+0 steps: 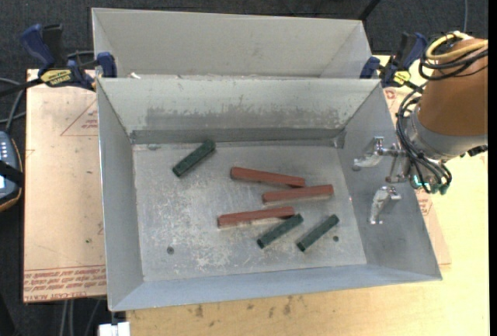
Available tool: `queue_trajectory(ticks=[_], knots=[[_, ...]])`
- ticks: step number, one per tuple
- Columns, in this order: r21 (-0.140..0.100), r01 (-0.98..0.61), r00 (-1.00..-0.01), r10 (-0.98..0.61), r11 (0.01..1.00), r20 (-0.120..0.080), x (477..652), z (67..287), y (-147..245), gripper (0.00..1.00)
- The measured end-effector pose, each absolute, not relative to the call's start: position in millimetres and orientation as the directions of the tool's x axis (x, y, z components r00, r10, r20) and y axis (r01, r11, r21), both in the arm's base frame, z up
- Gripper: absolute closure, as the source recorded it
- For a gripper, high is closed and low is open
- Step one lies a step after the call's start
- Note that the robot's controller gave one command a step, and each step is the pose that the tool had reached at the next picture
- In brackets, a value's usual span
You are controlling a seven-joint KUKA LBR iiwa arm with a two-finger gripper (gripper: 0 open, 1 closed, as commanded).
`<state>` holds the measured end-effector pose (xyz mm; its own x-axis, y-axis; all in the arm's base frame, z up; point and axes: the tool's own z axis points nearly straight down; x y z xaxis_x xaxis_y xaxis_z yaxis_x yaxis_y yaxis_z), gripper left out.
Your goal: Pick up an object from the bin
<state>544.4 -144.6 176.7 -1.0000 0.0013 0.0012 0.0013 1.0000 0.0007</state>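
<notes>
- The gripper has its two metal fingers spread apart, one toward the back of the bin and one toward its front, with nothing between them.
- It hangs over the right sloping wall of the grey bin, just right of the flat floor, and no object lies under it.
- Behind it, the orange-covered wrist with its dark cables comes in from the right, above the bin's right rim.
- Nearest the fingers, to their left on the floor, lies the middle red-brown bar. Its right end points toward the gripper but stays clear of it.
- In front of that bar's right end lies the right dark green block, tilted, near the floor's front right corner.
- Just left of it lies the second dark green block, tilted the same way. Its upper end is touching or almost touching the lower red-brown bar.
- The upper red-brown bar lies just behind the middle one, slightly slanted.
- The third dark green block lies alone near the back left of the floor, well apart from the others.
</notes>
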Motion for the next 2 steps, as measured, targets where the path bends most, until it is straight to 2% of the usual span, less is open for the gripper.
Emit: queue_trajectory(ticks=[1,2], knots=[[0.0,0.0,-1.0,0.0,1.0,-0.001,545.2,177,-144,0.0],[-0.001,0.004,-1.0,0.004,1.0,-0.01,533.4,78,-128,1.0]])
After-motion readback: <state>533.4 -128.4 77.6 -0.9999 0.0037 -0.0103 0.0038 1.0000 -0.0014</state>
